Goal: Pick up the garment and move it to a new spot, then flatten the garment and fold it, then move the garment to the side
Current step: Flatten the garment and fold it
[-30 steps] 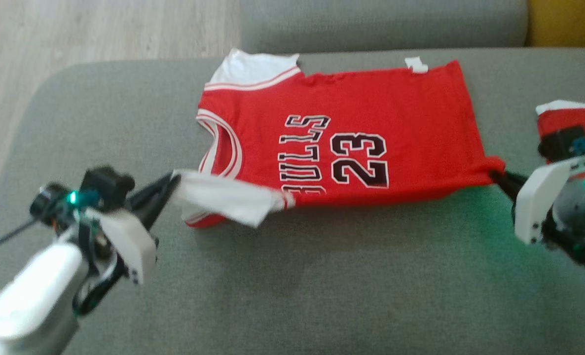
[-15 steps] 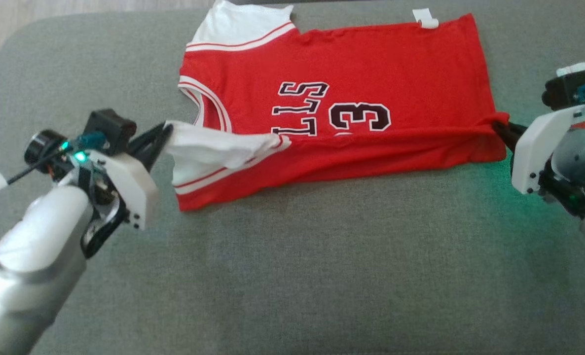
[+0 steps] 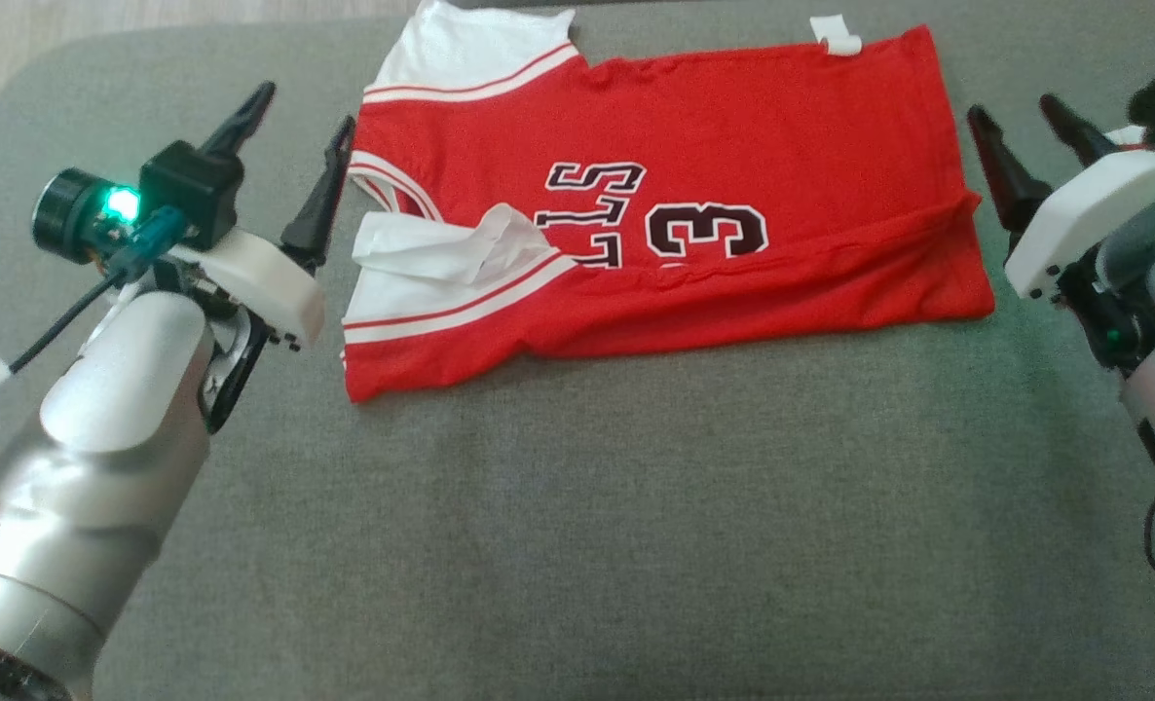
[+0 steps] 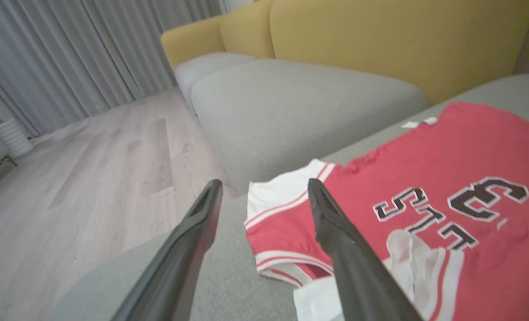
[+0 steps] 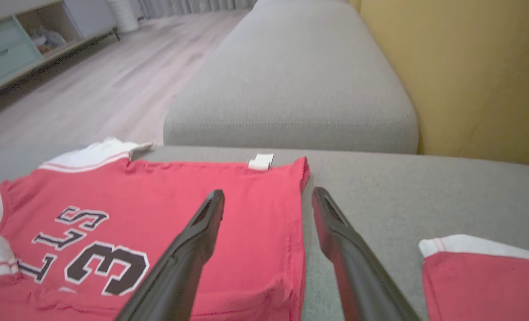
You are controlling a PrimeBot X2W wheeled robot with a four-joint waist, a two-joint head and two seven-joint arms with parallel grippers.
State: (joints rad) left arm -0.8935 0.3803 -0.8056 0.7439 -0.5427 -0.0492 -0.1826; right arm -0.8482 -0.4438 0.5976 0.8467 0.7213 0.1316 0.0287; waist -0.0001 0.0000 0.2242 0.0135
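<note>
Beside the jersey (image 3: 733, 127) — both hands (image 3: 307, 105) (image 3: 1011, 104) wide, empty.

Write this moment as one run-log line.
jersey: near edge folded over | left end effector: open, empty | right end effector: open, empty

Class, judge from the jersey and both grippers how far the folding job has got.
Done: the red jersey lies spread on the grey cushion, its near edge folded over the lettering. In hand: nothing; the left gripper and right gripper stand open beside its ends. Left: likely further folds, then moving it aside.
</note>
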